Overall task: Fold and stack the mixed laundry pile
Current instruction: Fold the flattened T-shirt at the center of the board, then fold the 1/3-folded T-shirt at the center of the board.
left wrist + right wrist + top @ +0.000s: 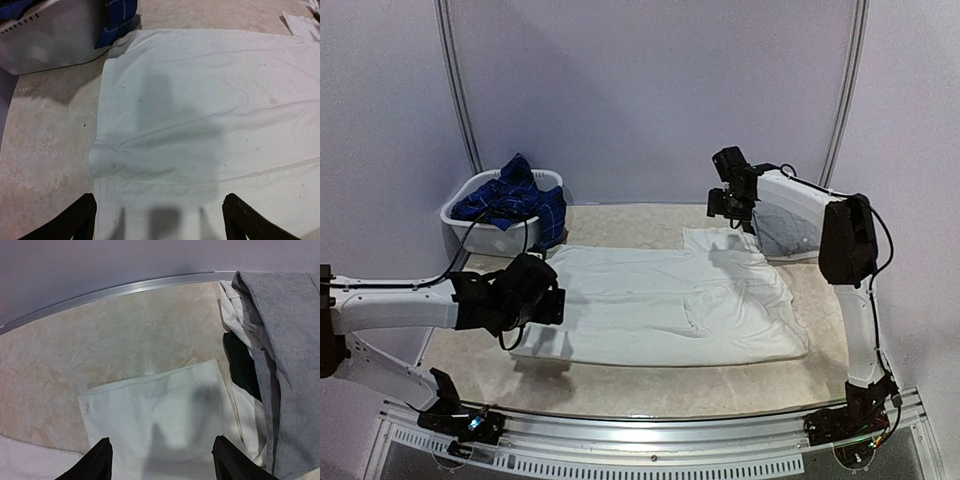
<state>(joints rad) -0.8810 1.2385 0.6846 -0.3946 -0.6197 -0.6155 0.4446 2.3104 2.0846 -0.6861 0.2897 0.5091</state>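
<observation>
A white garment [660, 305] lies spread flat across the middle of the table. My left gripper [556, 296] hovers over its left edge, open; in the left wrist view its fingers [80, 220] straddle the white cloth [200, 115] with nothing between them. My right gripper [726, 206] hangs above the garment's far right corner, also open. Its wrist view shows a rectangular hemmed end of the white cloth [160, 415] below the empty jaws. The rest of the mixed laundry pile, a navy plaid shirt [515, 195] with a blue piece, sits in the basket.
The white plastic basket [470, 222] stands at the back left, close to the garment's corner [50, 45]. A folded grey garment [785, 232] lies at the back right on white and dark pieces [240, 365]. A metal rail [125, 290] borders the far edge.
</observation>
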